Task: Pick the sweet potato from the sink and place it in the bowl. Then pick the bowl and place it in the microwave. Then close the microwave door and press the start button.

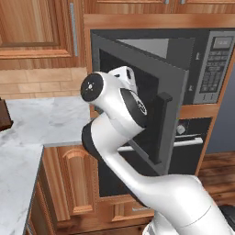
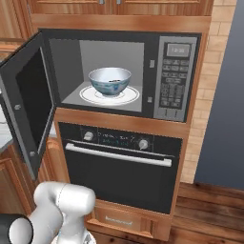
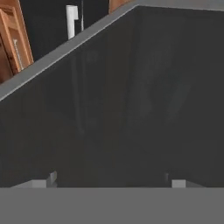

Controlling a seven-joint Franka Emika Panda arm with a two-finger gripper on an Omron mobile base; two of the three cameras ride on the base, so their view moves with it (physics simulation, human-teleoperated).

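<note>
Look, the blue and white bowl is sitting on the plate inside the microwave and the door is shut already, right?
Not quite. The bowl does sit on the white plate inside the microwave, but the microwave door is swung wide open to the left, as the right base view shows.

Microwave, built into wood cabinetry: cavity open, white turntable plate lying flat on the cavity floor. On the plate, upright and centred: bowl, pale blue patterned outside, white inside; contents not discernible. Microwave door swung wide, its dark glass directly ahead of the claw, close. Marble counter off to one side.
</note>
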